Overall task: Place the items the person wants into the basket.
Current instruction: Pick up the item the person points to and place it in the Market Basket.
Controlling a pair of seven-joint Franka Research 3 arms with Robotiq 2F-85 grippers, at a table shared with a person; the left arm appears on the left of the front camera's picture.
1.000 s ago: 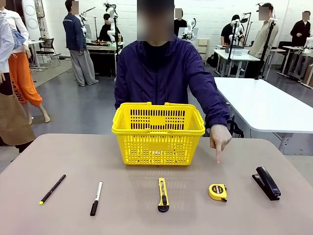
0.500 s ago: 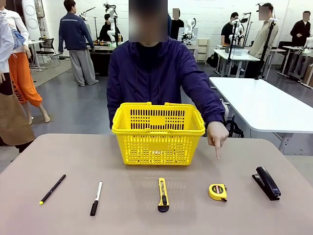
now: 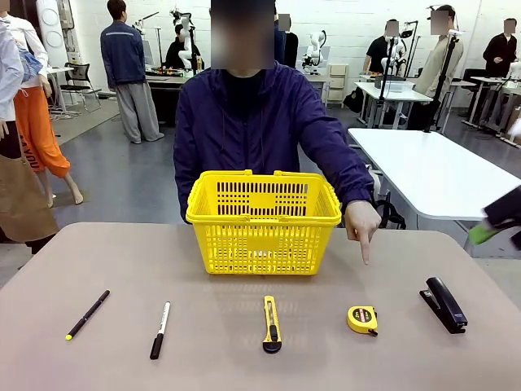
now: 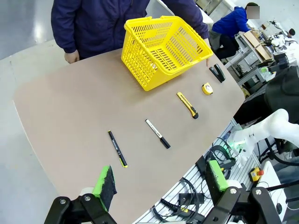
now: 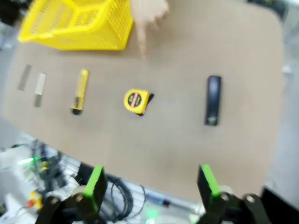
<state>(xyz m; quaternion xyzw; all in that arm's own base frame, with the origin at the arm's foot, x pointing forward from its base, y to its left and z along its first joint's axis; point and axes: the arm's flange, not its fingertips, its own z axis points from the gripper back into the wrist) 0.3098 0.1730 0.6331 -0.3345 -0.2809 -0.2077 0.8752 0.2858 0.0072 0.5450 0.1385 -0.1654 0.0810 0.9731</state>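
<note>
**Person points at tape measure; both grippers wide, nothing held**

Nearest us, the left gripper [image 4: 160,178] hangs wide open high over the near-left table [image 3: 244,366] edge. The right gripper [image 5: 152,182], also wide and empty, is above the near-right edge.

The near row lies flat, each item apart. From left to right it is pen [image 3: 88,314], marker [image 3: 160,329], utility knife [image 3: 271,323], tape measure [image 3: 362,319], stapler [image 3: 444,304].

Farther, mid-table, the basket [image 3: 263,221] stands upright, and we see nothing inside. Right of it the person's hand [image 3: 362,224] points its index finger down, just beyond the tape measure.

We judge this the request-reading step, with the tape measure wanted. Next, the right arm should come down over it, jaws spanning the round body and clear of the finger and stapler. It then carries the tape measure to the basket.
</note>
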